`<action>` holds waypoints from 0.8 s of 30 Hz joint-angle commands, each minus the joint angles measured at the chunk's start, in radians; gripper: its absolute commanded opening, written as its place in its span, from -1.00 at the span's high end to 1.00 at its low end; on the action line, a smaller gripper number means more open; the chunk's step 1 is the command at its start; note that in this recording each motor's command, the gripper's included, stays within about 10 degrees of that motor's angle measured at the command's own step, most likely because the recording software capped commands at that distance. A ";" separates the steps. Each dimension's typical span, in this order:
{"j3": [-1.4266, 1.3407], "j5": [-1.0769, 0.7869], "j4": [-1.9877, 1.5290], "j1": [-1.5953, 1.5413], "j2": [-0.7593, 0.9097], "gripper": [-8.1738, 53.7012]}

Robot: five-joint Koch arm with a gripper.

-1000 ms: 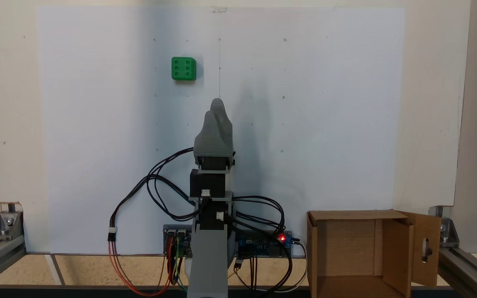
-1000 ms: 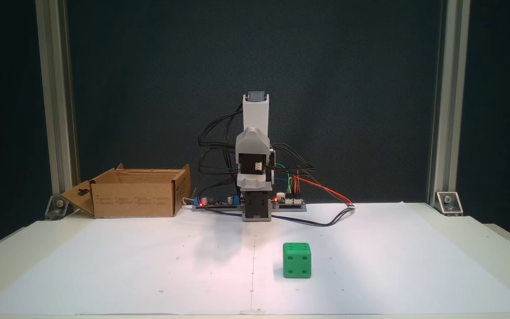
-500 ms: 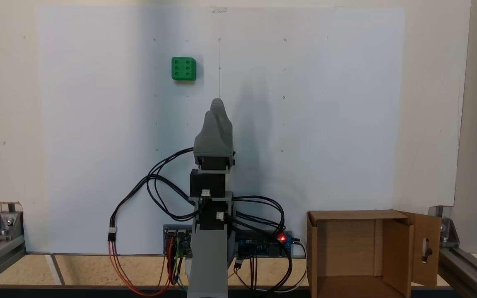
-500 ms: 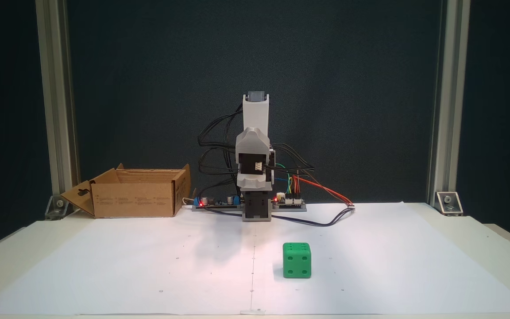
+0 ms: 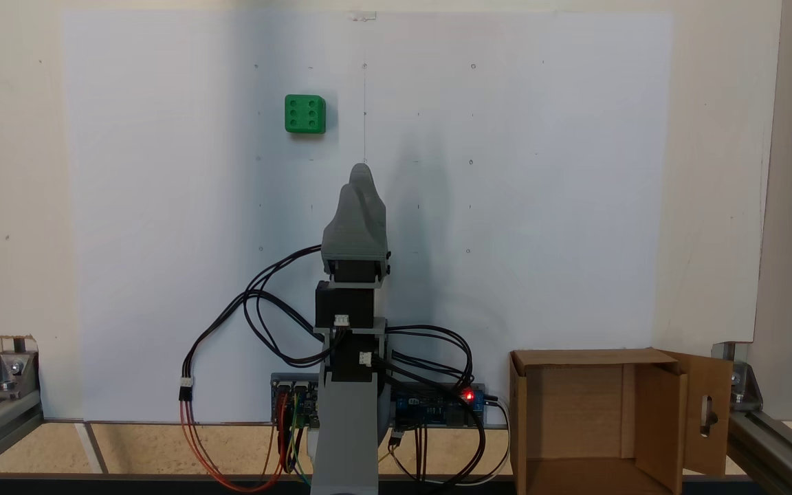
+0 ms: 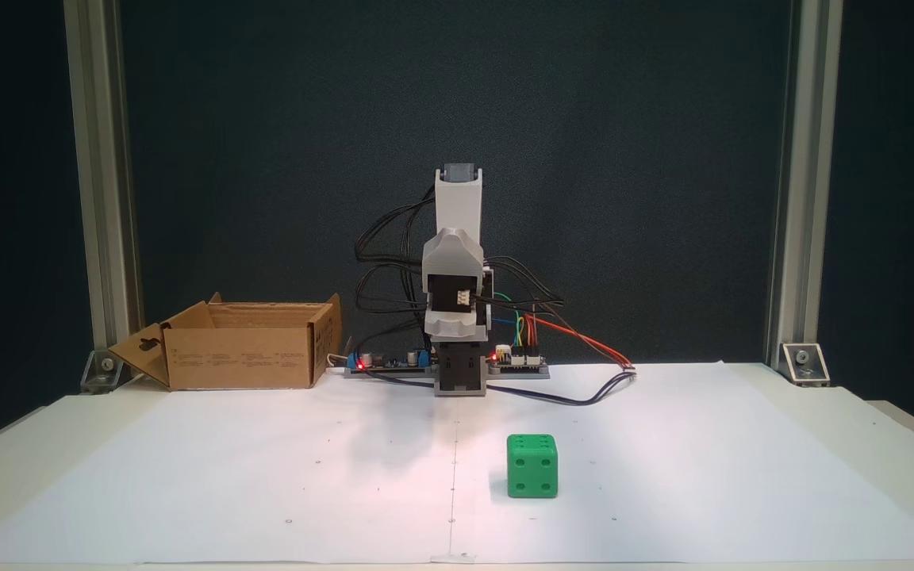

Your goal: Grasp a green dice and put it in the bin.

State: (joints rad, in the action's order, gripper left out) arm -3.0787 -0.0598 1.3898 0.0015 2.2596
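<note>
Table (image 5: 712, 172): pale top, mostly covered by a white paper sheet (image 5: 540, 206) marked with small dots and a thin centre line.
Frame: aluminium posts (image 6: 100, 198) stand at both rear corners in the front-facing fixed view, before a dark backdrop.
Bin (image 5: 575, 412): brown cardboard box, open at the top, at 5 o'clock in the top-down fixed view; in the front-facing fixed view (image 6: 243, 349) it sits at 9 o'clock, beside the arm's base. One side flap with a slot cutout (image 5: 709, 412) stands outward. Nothing visible inside.
Arm (image 5: 348, 412): grey and black, folded upright over its base at 6 o'clock in the top-down fixed view; black cables loop on both sides.
Control boards (image 6: 516, 361): at the foot of the arm, red lights lit.
Gripper (image 5: 360, 180): grey, held above the paper, touching nothing. The jaws lie one over the other in the top-down fixed view, with the tips close together and nothing between them; I cannot tell whether they are fully pressed together.
Green dice (image 5: 305, 114): on the paper at 11 o'clock from the gripper in the top-down fixed view, well apart from it, six pips up. In the front-facing fixed view (image 6: 532, 466) it lies at 5 o'clock from the arm, four pips facing the camera. Far from the bin.
</note>
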 commanded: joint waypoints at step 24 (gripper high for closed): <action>0.353 -0.152 -0.609 0.029 0.107 -0.69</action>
State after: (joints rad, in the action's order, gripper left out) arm -2.7934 -0.1549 0.8744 0.0184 2.2596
